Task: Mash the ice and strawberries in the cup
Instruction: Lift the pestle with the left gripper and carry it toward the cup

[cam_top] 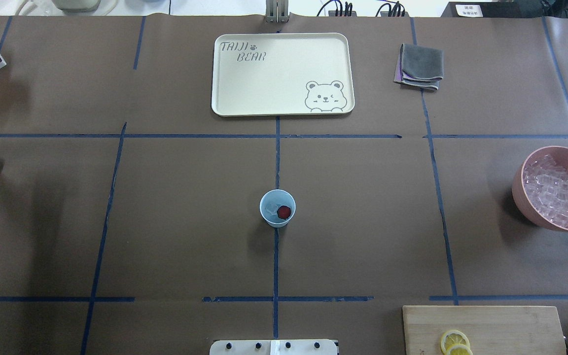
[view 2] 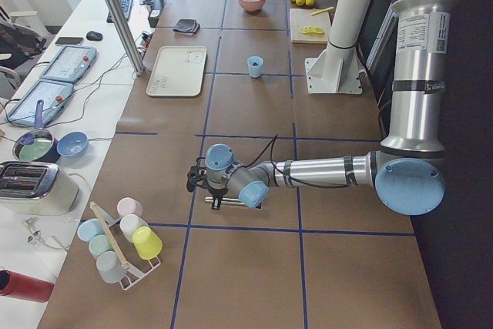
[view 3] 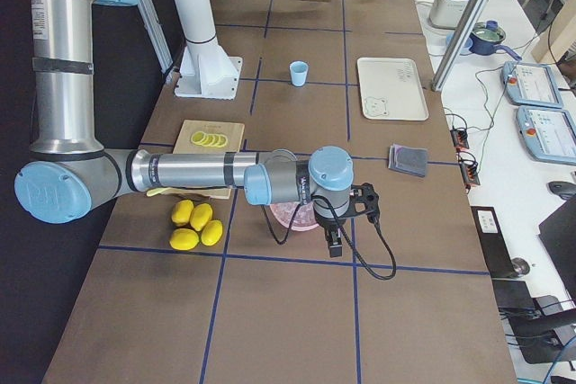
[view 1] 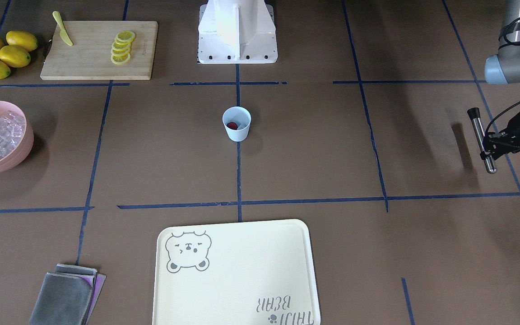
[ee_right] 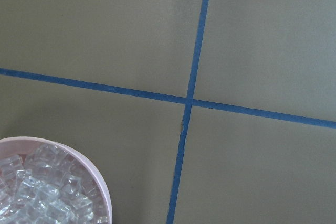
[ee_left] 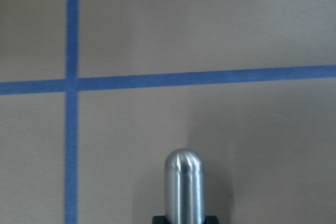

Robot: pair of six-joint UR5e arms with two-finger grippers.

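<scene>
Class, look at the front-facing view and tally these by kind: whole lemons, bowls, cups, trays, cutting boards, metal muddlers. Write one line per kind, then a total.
Whole lemons: 4
Pink bowl: 1
Blue cup: 1
Tray: 1
Cutting board: 1
Metal muddler: 1
Total: 9

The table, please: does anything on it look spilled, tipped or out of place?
Nothing stands out. The cup stands upright with the strawberry and ice inside. The pink bowl holds its ice cubes, none spilled. The left gripper holds a metal rod.
</scene>
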